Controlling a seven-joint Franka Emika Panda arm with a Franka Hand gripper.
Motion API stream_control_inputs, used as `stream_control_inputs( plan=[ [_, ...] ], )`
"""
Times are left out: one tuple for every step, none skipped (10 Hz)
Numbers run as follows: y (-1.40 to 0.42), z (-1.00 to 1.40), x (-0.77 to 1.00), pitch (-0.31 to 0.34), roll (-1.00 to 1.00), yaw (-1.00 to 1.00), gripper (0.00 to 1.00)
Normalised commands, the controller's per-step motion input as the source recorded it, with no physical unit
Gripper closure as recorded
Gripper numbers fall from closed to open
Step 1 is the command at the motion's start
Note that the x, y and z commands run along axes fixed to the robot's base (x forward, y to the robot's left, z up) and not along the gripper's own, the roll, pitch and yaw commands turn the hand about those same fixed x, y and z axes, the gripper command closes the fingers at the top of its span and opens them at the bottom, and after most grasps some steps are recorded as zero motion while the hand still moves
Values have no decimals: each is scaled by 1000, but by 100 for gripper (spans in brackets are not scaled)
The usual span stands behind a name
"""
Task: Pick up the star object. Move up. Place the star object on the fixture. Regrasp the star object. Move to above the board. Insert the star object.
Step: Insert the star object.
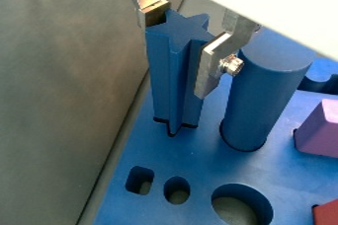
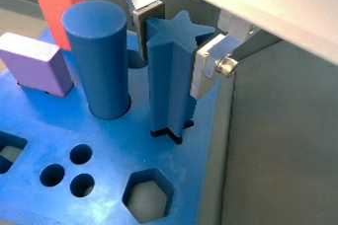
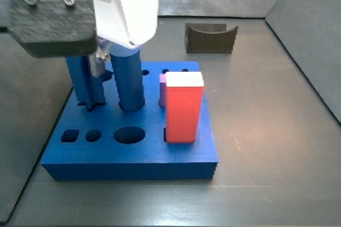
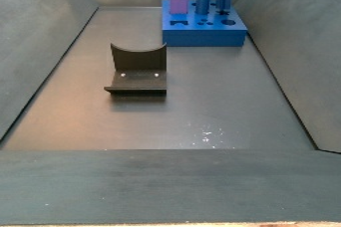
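Blue star object (image 2: 172, 71) upright in board (image 2: 79, 194), between pincer (image 2: 179, 32) fingers; fixture (image 4: 135, 70) apart.

Even, soft lighting; sharp views, faint floor glare.

The gripper (image 2: 175, 34) fingers (image 2: 211, 63) flank the star object (image 2: 172, 86), standing upright in the board (image 2: 79, 194).

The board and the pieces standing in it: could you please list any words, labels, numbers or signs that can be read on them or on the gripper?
None can be read: the board, the star object, the fixture and the gripper around the star object's top show plain surfaces in every view.
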Motion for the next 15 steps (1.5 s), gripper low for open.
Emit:
stream_control_inputs(
  plan=[
    [40,-91,0,0,0,77,100],
    [0,-54,-37,0,0,129,100],
    [0,-174,-126,-26,0,151,100],
    [0,-331,-3,-30,-4,123,100],
    [0,-369,0,-20,-57,0,100],
    [-14,-400,0,-43,-111,0,100],
    [-86,-389,0,-31,-199,-57,100],
    [-63,-394,0,-80,-344,-320,100],
    [-51,-300,0,-100,-393,-474,100],
    [0,-300,0,-86,-391,-457,100],
    [11,-429,0,-53,-324,-380,100],
    [63,-677,0,-44,-219,-289,100],
    [0,-909,-77,-74,-113,-137,100],
    [0,-474,-9,-53,-139,-37,100],
    [31,-231,-14,-121,-204,0,100]
  ],
)
